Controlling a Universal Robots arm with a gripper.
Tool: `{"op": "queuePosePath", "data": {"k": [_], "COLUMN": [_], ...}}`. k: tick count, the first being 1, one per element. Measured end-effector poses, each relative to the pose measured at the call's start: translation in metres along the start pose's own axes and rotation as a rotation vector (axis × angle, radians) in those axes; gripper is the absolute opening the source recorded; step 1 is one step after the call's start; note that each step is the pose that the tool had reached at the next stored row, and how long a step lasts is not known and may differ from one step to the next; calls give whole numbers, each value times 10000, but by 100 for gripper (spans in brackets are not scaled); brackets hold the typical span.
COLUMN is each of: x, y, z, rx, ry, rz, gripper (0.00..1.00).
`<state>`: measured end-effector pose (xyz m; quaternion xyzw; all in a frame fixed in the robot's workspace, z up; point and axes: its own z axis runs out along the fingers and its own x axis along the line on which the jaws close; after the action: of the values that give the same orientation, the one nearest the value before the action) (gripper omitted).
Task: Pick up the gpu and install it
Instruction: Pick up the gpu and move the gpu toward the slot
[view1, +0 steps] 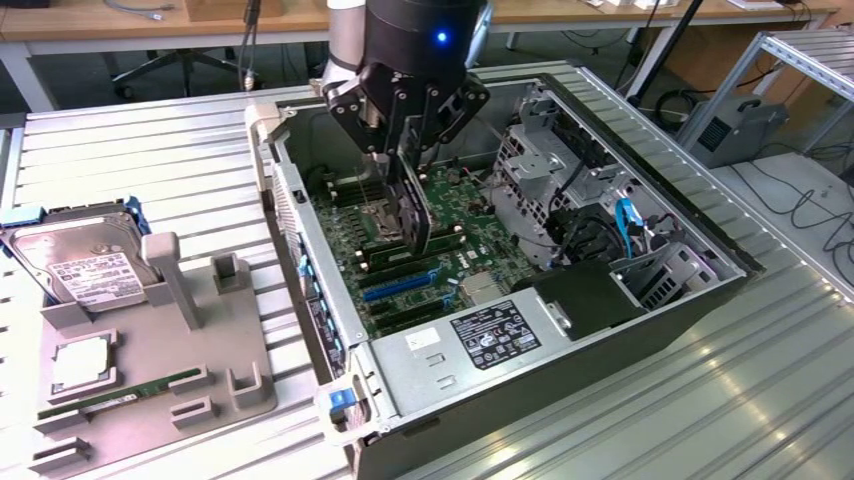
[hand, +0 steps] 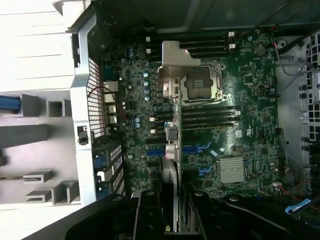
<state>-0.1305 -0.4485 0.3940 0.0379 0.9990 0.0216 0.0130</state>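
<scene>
My gripper (view1: 404, 148) hangs inside the open computer case (view1: 310, 290), shut on the top edge of the gpu (view1: 419, 215). The thin black card hangs upright below the fingers, its lower edge just above the green motherboard (view1: 461, 262). In the wrist view the gpu (hand: 171, 172) is seen edge-on between my two black fingers (hand: 149, 216), with its silver bracket (hand: 177, 59) at the far end. It hangs over the board near the blue slots (hand: 196, 148). My gripper (hand: 174, 212) stays clamped on the card.
A grey parts holder (view1: 200, 370) stands on the exterior view's left, carrying a hard drive (view1: 80, 268), a processor (view1: 83, 362) and a green memory stick (view1: 120, 393). Inside the case, a drive cage (view1: 537, 170) and a power supply (view1: 497, 335) flank the board.
</scene>
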Motion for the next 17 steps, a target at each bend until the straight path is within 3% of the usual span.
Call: {"op": "queuePosePath", "data": {"k": [17], "x": [-84], "y": [6], "z": [36], "rx": [1], "ry": [-1], "rz": [0], "gripper": [26]}}
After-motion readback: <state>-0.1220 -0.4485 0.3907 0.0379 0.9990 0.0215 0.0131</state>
